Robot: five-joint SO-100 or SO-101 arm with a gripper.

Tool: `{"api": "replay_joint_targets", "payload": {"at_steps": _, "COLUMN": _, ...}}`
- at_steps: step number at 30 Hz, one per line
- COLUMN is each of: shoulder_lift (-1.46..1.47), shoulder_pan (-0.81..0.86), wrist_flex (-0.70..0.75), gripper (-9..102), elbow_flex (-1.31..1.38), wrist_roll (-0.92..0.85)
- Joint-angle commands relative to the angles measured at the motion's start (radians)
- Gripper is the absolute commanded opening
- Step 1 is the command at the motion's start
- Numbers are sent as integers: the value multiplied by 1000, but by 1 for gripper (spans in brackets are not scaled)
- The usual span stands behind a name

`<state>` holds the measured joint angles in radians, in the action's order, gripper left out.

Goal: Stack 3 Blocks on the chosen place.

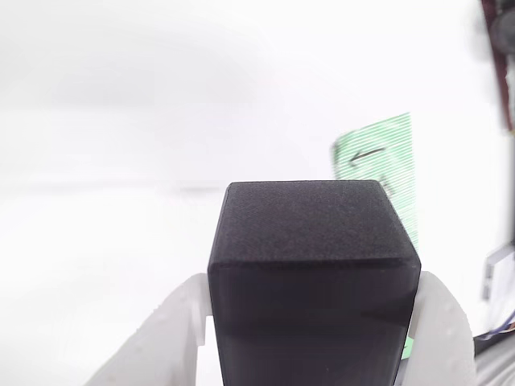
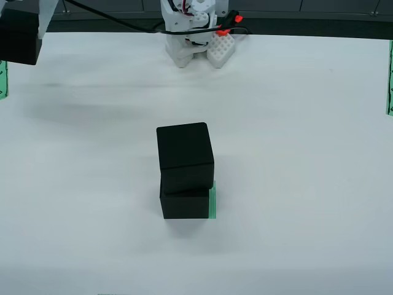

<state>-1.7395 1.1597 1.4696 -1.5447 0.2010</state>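
Note:
In the view that rides on the gripper, my gripper (image 1: 311, 318) is shut on a matte black block (image 1: 314, 265), its white fingers (image 1: 173, 326) pressing both sides. The view from above shows that block (image 2: 17, 38) held above the table at the far top left, with the gripper (image 2: 23, 27) around it. At the table's middle, two more black blocks are stacked: the upper one (image 2: 185, 153) sits slightly askew on the lower one (image 2: 184, 203). They rest on the chosen place (image 2: 212, 203), whose green stripes peek out at the stack's right side.
The arm's white base (image 2: 190, 34) stands at the back centre with cables. Narrow green striped strips lie at the left edge (image 2: 3, 77) and right edge (image 2: 390, 77); a green striped piece (image 1: 378, 161) shows beyond the held block. White table surface (image 2: 295, 160) surrounds the stack.

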Motion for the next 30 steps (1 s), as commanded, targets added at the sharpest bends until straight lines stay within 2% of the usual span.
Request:
{"api": "replay_joint_targets", "payload": {"at_steps": 1, "shoulder_lift": -95, "shoulder_pan": -46, "wrist_flex": -98, "gripper": 22, "elbow_flex": 38, "wrist_roll": -5}}
{"api": "replay_joint_targets", "payload": {"at_steps": 10, "shoulder_lift": -354, "shoulder_pan": -164, "wrist_flex": -439, "gripper": 22, "elbow_flex": -124, "wrist_roll": -5}}
{"api": "replay_joint_targets", "payload": {"at_steps": 15, "shoulder_lift": -482, "shoulder_pan": -215, "wrist_flex": -537, "gripper": 22, "elbow_flex": -229, "wrist_roll": -5}}
{"api": "replay_joint_targets", "payload": {"at_steps": 20, "shoulder_lift": -626, "shoulder_pan": -262, "wrist_flex": -701, "gripper": 22, "elbow_flex": -408, "wrist_roll": -6}}
{"api": "replay_joint_targets", "payload": {"at_steps": 30, "shoulder_lift": -854, "shoulder_pan": -376, "wrist_flex": -945, "gripper": 22, "elbow_flex": -644, "wrist_roll": -181}}
